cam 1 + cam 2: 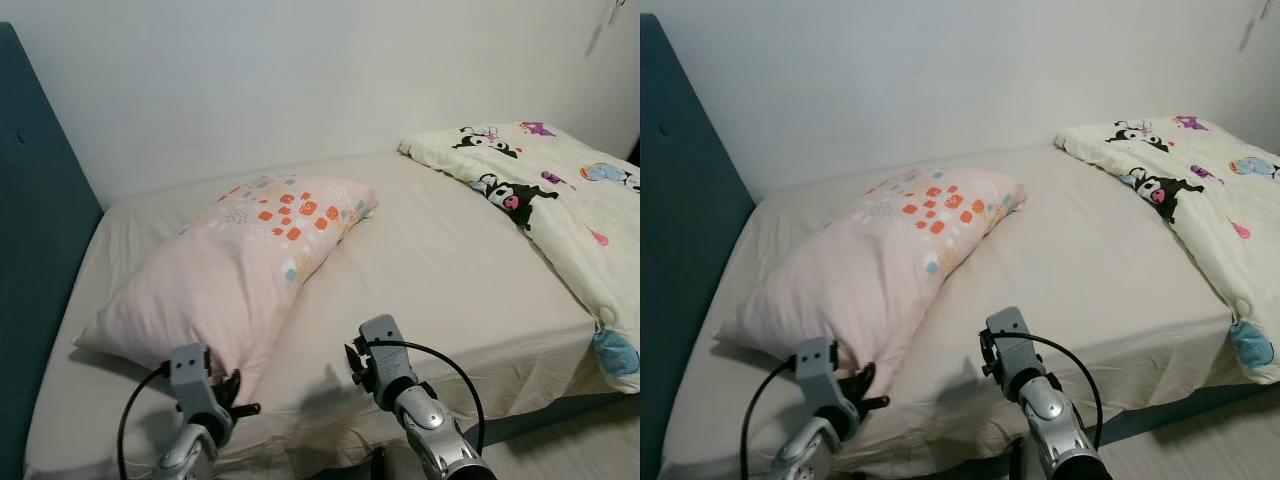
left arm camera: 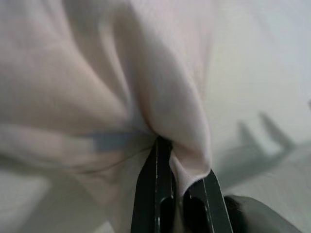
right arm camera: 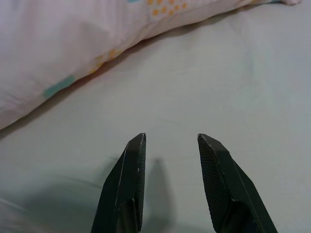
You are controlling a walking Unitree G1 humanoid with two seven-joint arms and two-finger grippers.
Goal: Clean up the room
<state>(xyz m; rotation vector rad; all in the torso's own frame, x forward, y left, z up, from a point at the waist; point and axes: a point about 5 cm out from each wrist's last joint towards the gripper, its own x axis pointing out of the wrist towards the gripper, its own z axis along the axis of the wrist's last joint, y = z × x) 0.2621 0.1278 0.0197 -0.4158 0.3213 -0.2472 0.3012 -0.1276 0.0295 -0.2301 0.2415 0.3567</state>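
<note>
The left gripper (image 2: 182,194) pinches the near corner of the soft pink patterned pillow (image 1: 240,270), which stretches away from it across the beige bed sheet (image 1: 450,280). Beside it, the right gripper (image 3: 170,165) hovers half-open over bare sheet, holding nothing.

The pillow (image 1: 240,270) is soft matt pink cloth, creased where the left gripper (image 2: 181,194) pinches it; the bed (image 1: 450,290) sheet is smooth matt beige fabric; the right gripper (image 3: 170,184) has textured black plastic fingers (image 3: 221,184)
</note>
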